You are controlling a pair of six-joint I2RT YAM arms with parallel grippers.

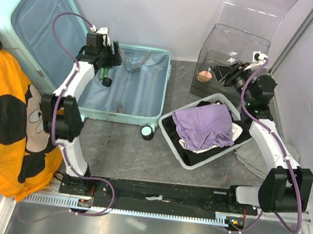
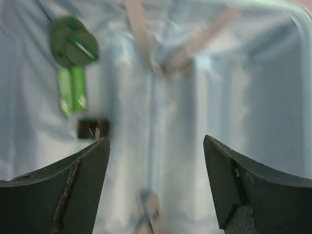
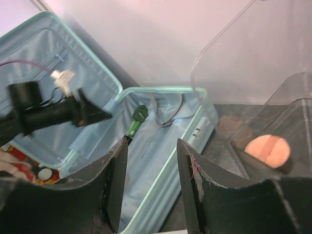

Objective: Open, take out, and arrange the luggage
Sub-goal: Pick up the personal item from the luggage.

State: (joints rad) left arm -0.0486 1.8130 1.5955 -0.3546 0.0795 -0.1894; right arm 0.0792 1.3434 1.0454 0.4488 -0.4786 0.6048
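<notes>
luggage (image 1: pixel 140 89) lies open right under our left claw (image 2: pixel 156 144), spread wide, empty; right claw (image 3: pixel 152 146), also parted, is well off right.

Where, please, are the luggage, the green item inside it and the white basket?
luggage (image 1: pixel 117 115), top external view, front wall of its lower half.
green item (image 2: pixel 72 90), left wrist view, its light green lower part.
white basket (image 1: pixel 171 143), top external view, its near-left rim.
</notes>
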